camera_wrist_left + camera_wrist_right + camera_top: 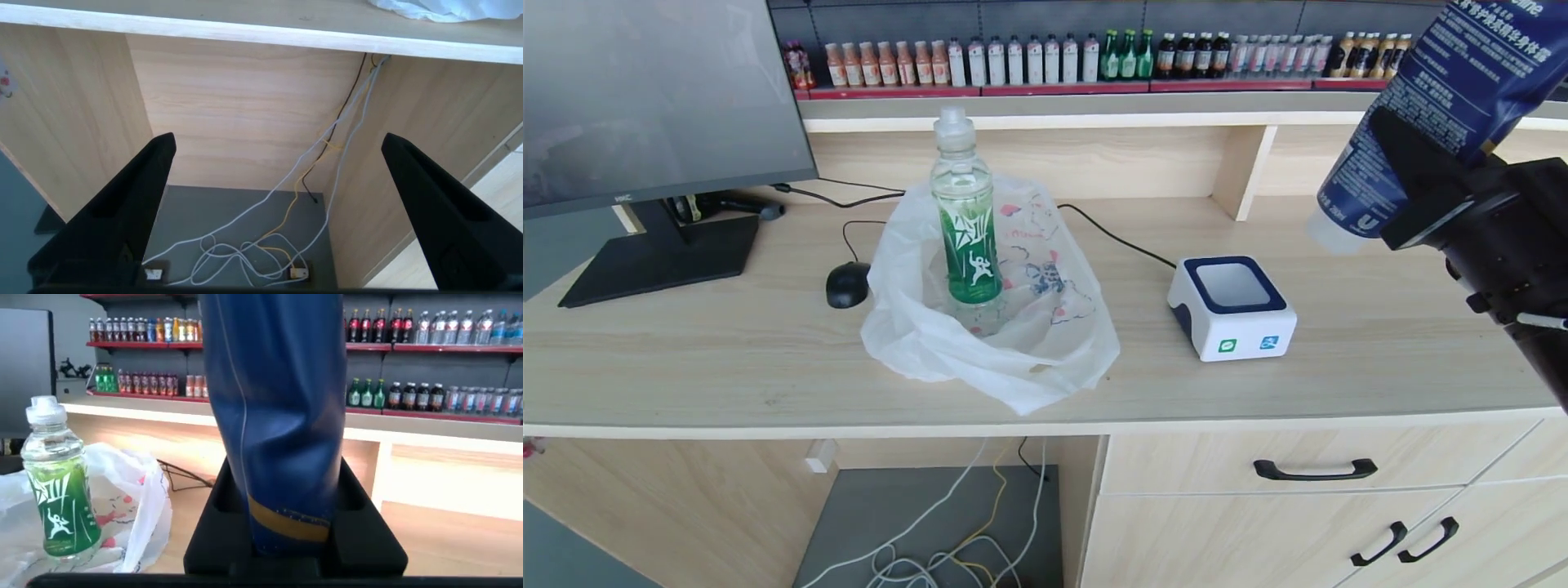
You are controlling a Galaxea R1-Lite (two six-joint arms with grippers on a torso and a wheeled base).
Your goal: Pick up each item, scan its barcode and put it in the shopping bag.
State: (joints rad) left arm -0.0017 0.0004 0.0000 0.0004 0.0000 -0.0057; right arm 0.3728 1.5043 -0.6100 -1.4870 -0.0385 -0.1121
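Blue tube (1445,90) clamped in right gripper (1429,180), cap seemingly down; left gripper (278,140) splayed.

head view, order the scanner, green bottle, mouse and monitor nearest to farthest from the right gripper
From the right gripper, holding the blue tube:
1. scanner, right of the bag
2. green bottle, standing in the bag
3. mouse, just left of the bag
4. monitor, far left
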